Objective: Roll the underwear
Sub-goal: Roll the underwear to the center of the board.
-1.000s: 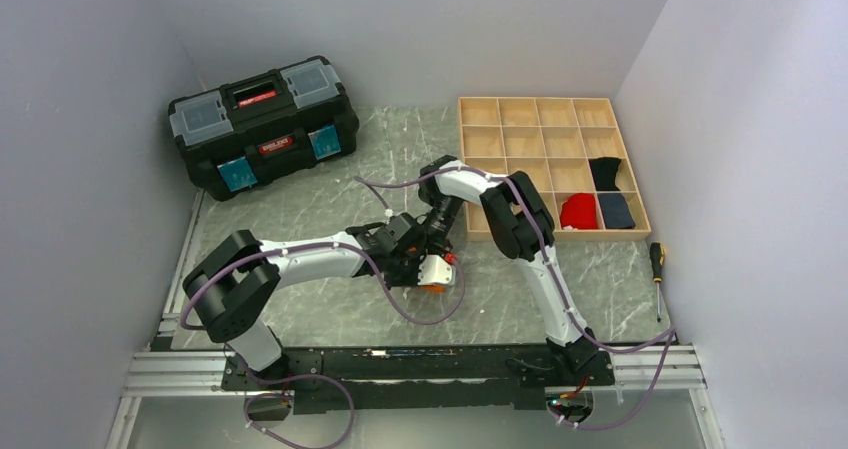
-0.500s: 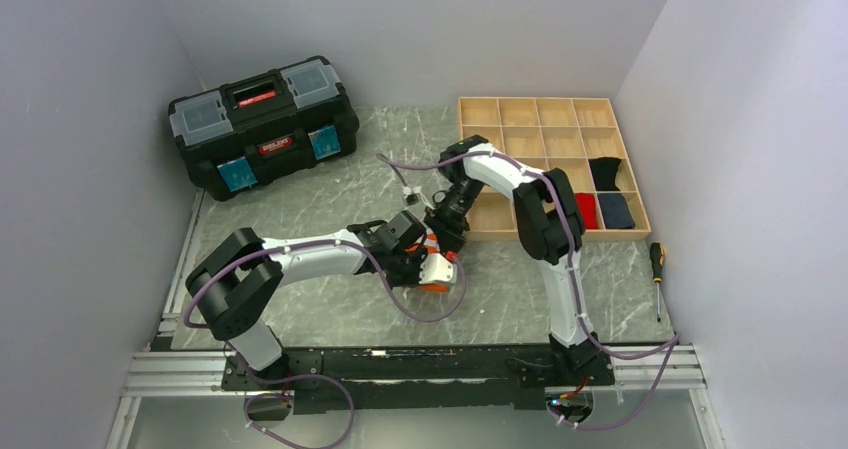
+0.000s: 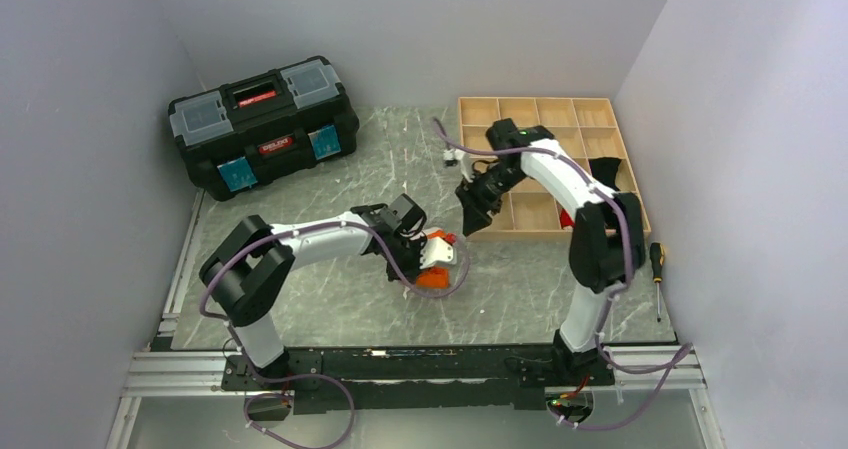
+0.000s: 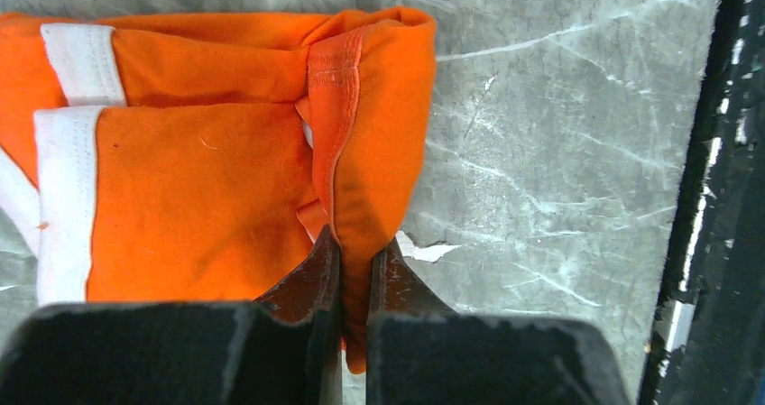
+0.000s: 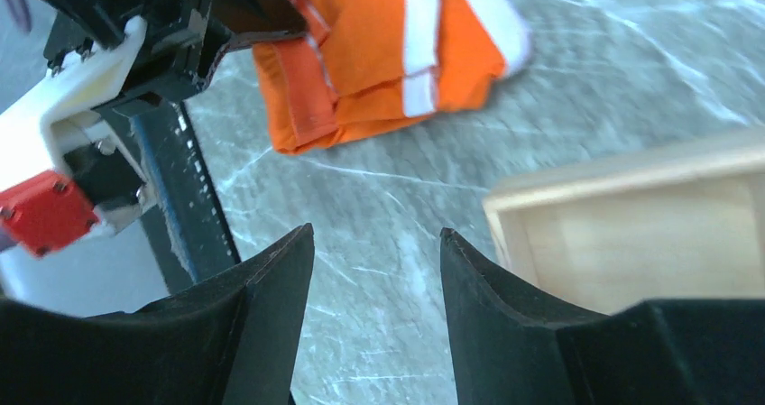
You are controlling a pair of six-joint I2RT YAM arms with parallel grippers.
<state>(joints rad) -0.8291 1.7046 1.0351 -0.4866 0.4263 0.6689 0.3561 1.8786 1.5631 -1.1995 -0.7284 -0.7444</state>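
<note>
**Underwear.** One pair of underwear point(image 4: 207, 152), bright orange with white edge bands, lies folded in layers on the grey marbled table point(image 3: 300, 309). In the top view it sits just toward 6 o'clock from the table centre. One fold with a stitched seam stands up from the stack.

**Arms.** Two arms are present.
- The left arm bends at its elbow at 8 o'clock, and its forearm runs toward 3 o'clock. The left hand point(image 4: 354, 252) is low at the table, its fingers closed tight on the raised orange fold.
- The right arm rises from 5 o'clock, and its forearm reaches across the tray's left side. The right hand point(image 5: 377, 243) hangs at 2 o'clock from the underwear, well apart from it. Its fingers are spread with nothing between them, and it points back toward the cloth.

**Count.**
- One black toolbox point(image 3: 262, 124) at 10 o'clock.
- One wooden compartment tray point(image 3: 545, 100) at 2 o'clock.
- One black cloth bundle point(image 3: 605, 169) and one navy cloth bundle point(image 3: 617, 211), each in a tray cell.
- One screwdriver point(image 3: 657, 269) at 4 o'clock.
</note>
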